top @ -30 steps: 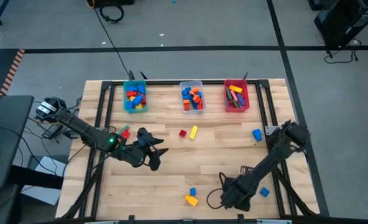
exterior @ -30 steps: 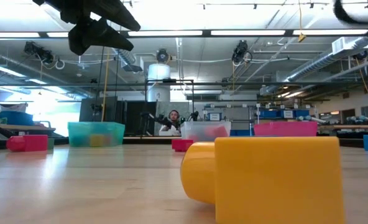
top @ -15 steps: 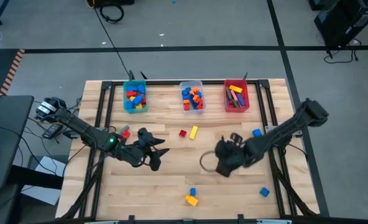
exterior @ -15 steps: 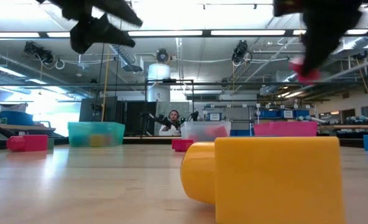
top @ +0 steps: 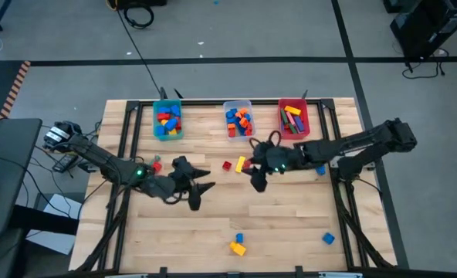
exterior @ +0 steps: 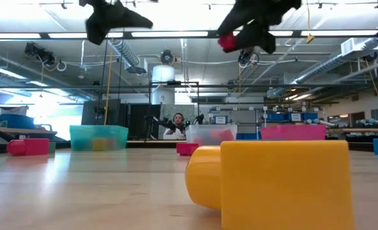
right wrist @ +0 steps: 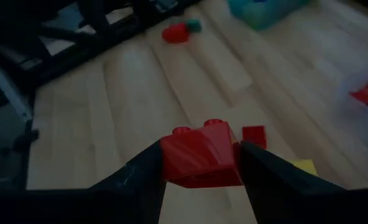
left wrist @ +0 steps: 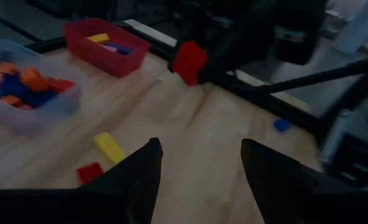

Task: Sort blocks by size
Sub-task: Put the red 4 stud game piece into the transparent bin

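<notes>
My right gripper (top: pixel 258 173) hangs above the middle of the table, shut on a red block (right wrist: pixel 201 153) with studs on top. The same block (left wrist: pixel 189 61) shows in the left wrist view and in the low view (exterior: pixel 227 42). My left gripper (top: pixel 198 186) hovers over the table's left half, open, with nothing between its fingers (left wrist: pixel 199 163). Below the right gripper a small red block (top: pixel 227 165) and a yellow block (top: pixel 240 163) lie flat on the table. At the far edge stand a teal bin (top: pixel 167 132), a clear bin (top: pixel 238 136) and a red bin (top: pixel 293 134), each holding blocks. My right gripper pinches the red block's two opposite sides (right wrist: pixel 171 157) between its two fingers. The fingers slant downward, coming from the table's right. The block is lifted clear of the table, its studs (right wrist: pixel 197 127) up.
Loose blocks lie about: a blue one (top: pixel 319 166) at the right, a blue one (top: pixel 328 239) near the right front, a blue (top: pixel 239 238) and a yellow-orange one (top: pixel 237 248) at the front edge, and a red one (top: pixel 155 164) at the left. A big yellow block (exterior: pixel 272 182) fills the low view's foreground.
My right gripper has risen from the table's near right part and swung toward the far edge and the left, to above the table's middle, tipping up from steeply downward. In the last half second the red block has travelled with it, lifted clear.
</notes>
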Action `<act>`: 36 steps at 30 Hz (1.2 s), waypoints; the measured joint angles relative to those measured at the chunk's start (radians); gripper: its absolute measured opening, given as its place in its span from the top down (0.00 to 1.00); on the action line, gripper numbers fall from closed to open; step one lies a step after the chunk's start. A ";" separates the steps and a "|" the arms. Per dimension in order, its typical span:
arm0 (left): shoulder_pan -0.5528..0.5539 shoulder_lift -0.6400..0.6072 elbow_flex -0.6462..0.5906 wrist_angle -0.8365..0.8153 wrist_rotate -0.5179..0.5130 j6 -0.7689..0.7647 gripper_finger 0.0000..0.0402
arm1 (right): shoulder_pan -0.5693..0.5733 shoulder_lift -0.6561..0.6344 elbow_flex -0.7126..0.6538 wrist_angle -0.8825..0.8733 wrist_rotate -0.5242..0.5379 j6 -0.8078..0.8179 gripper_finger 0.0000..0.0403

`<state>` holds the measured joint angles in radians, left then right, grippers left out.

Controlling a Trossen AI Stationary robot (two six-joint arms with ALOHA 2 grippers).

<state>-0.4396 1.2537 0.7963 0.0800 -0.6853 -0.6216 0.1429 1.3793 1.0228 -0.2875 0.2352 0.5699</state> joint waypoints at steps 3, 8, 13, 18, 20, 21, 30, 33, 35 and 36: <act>0.062 -0.001 0.000 -0.024 0.085 0.048 0.43 | -0.056 0.027 0.046 -0.011 -0.031 -0.027 0.52; 0.186 -0.032 0.000 -0.086 0.264 0.130 0.43 | -0.141 0.126 0.174 -0.042 -0.058 -0.076 0.52; 0.287 -0.130 -0.001 -0.215 0.301 0.230 0.43 | -0.240 0.283 0.360 -0.149 -0.064 -0.108 0.52; 0.395 -0.331 -0.136 -0.215 0.334 0.306 0.43 | -0.362 0.452 0.541 -0.284 -0.069 -0.109 0.51; 0.439 -0.423 -0.197 -0.191 0.401 0.325 0.43 | -0.412 0.507 0.592 -0.336 -0.069 -0.098 0.51; 0.462 -0.466 -0.227 -0.196 0.426 0.324 0.43 | -0.438 0.528 0.610 -0.353 -0.070 -0.093 0.51; 0.599 -0.639 -0.384 -0.207 0.607 0.330 0.43 | -0.593 0.667 0.643 -0.390 -0.216 -0.004 0.51; 0.625 -0.640 -0.385 -0.196 0.608 0.335 0.43 | -0.605 0.685 0.642 -0.400 -0.241 0.024 0.47; 0.634 -0.639 -0.385 -0.188 0.607 0.355 0.43 | -0.605 0.688 0.642 -0.401 -0.224 0.033 0.44; 0.637 -0.639 -0.385 -0.176 0.607 0.365 0.43 | -0.605 0.686 0.643 -0.401 -0.216 0.033 0.42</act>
<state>0.1972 0.6151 0.4118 -0.0956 -0.0784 -0.2563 -0.4622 2.0650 1.6657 -0.6886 0.0192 0.6028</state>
